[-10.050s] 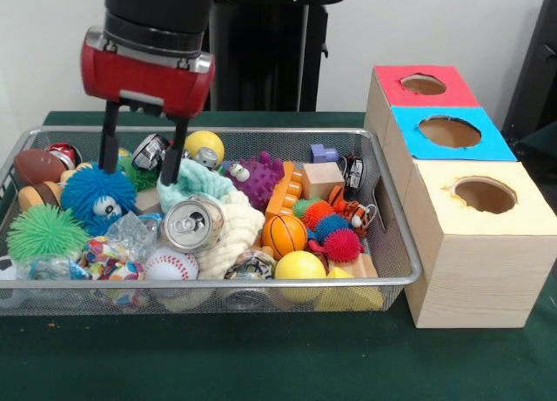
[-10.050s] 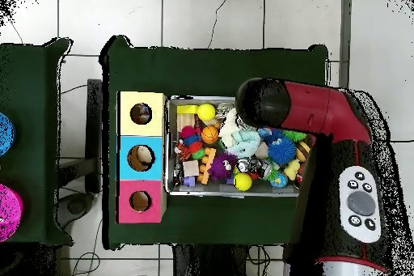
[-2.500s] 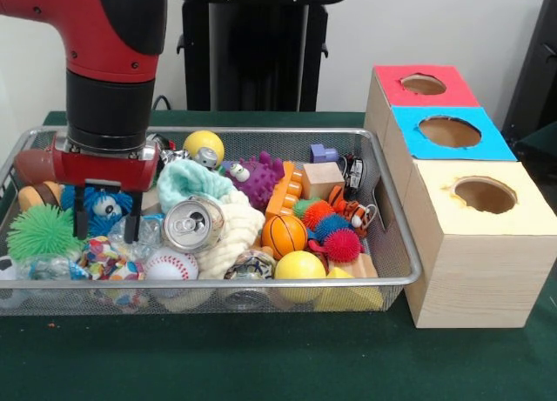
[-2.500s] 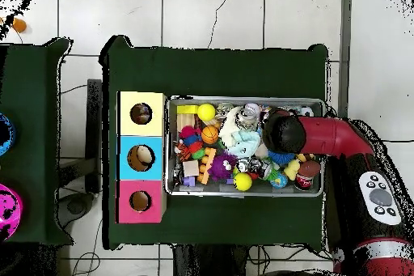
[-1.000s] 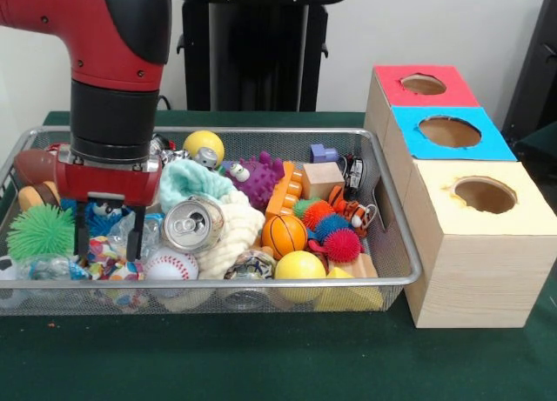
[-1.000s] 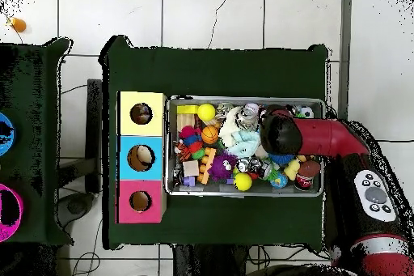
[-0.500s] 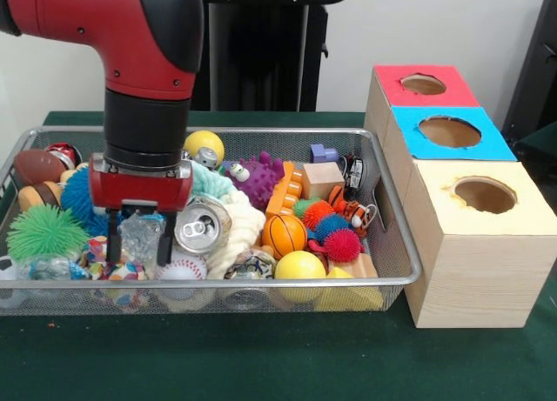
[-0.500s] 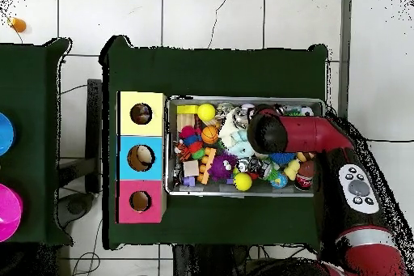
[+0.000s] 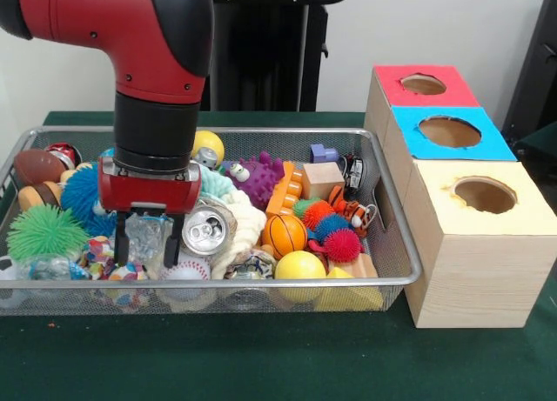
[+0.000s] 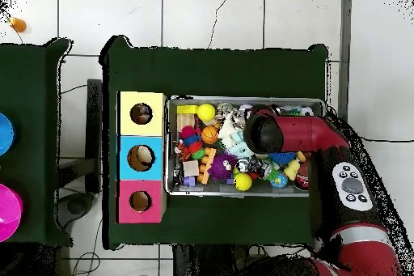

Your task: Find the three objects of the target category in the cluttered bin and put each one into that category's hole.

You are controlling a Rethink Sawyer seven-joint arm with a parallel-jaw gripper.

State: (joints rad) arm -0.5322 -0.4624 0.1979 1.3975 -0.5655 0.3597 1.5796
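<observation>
Currently the gripper [image 9: 147,244] is down in the wire bin [image 9: 393,236], fingers spread either side of a crinkly clear plastic bag [image 9: 146,236], not clamped on it. Target category not identifiable; candidates lie all through the bin: baseball [image 9: 184,270] just below the fingers, crushed can [image 9: 207,229] touching the left finger, blue fuzzy ball [image 9: 84,197] behind.

Risk: closing now may snag loose plastic or nudge the can, dragging neighbours up together. Slippery film could also slide out mid-lift.

Arm pose: wrist vertical, red forearm entering from above; overhead shows it reaching over the bin's half away from the sorting box. Sorting box [image 9: 474,244] stands right beside the bin.
</observation>
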